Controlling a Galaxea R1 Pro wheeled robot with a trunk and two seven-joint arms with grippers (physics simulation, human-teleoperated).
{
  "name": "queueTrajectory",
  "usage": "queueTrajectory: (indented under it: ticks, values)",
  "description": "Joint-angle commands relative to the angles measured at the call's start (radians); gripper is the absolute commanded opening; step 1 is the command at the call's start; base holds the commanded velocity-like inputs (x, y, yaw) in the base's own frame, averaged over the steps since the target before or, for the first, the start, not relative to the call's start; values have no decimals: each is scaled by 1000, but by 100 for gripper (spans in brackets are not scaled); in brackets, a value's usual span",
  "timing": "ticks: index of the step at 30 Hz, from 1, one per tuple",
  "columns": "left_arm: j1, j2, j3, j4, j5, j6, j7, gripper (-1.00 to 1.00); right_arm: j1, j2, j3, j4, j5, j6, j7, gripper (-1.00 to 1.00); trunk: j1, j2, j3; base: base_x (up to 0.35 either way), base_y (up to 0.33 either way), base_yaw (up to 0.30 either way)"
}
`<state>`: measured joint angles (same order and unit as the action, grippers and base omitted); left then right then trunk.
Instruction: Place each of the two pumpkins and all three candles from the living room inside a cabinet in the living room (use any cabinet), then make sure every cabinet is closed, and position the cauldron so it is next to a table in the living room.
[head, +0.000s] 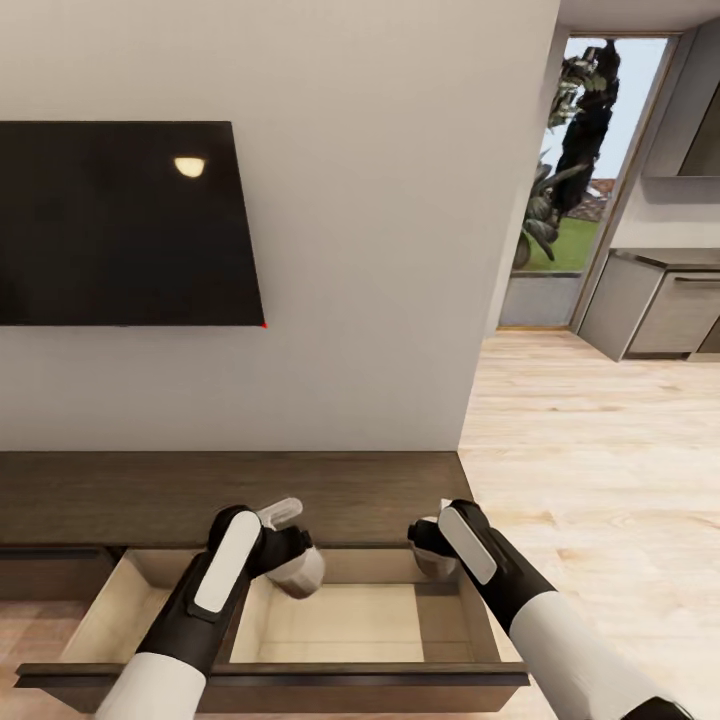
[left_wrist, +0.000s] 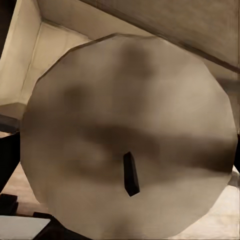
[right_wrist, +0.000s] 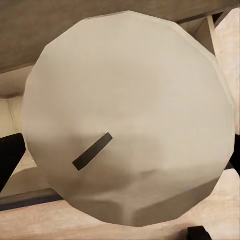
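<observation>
The dark-brown cabinet (head: 300, 490) runs along the wall, and one wide drawer (head: 350, 620) is pulled out toward me, pale wood inside. My left gripper (head: 293, 562) hangs over the drawer, shut on a beige candle (head: 303, 578). That candle's flat top and black wick (left_wrist: 131, 174) face the left wrist camera, with a dark finger (left_wrist: 7, 159) at its side. My right gripper (head: 430, 550) is over the drawer's back right part, shut on a second candle (head: 434, 562). Its round top (right_wrist: 130, 115) looms close in the right wrist view. The pumpkins, cauldron and table are out of view.
A black TV (head: 120, 220) hangs on the wall above the cabinet. The drawer front (head: 270, 678) juts out just before me. To the right, light wooden floor (head: 590, 470) leads to grey kitchen cupboards (head: 655, 310) and a glass door with plants (head: 570, 170).
</observation>
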<state>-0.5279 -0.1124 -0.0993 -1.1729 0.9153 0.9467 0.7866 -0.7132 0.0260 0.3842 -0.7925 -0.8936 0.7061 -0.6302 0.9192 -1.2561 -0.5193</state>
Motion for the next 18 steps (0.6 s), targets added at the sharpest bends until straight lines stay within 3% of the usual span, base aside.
queueTrajectory:
  ticks: [1, 4, 9, 18]
  values:
    - [-11, -6, -11, 30, 0, -4, 10, -100, -1, 0, 3, 1, -10, 0, -11, -100, 0, -1, -1, 0, 0, 0]
    - [-25, -12, -22, 81, 0, -18, 10, -100, -2, 5, 14, 3, -10, 0, -11, -100, 0, -1, -1, 0, 0, 0]
    - [-53, -15, -27, 158, 0, -40, 7, -100, -12, 54, 45, 47, -9, -3, -11, -100, 0, -1, -1, 0, 0, 0]
    - [-73, -15, -101, 236, -1, -138, 6, -100, -32, 67, 53, 97, -7, -11, -2, -100, 0, -1, -1, 0, 0, 0]
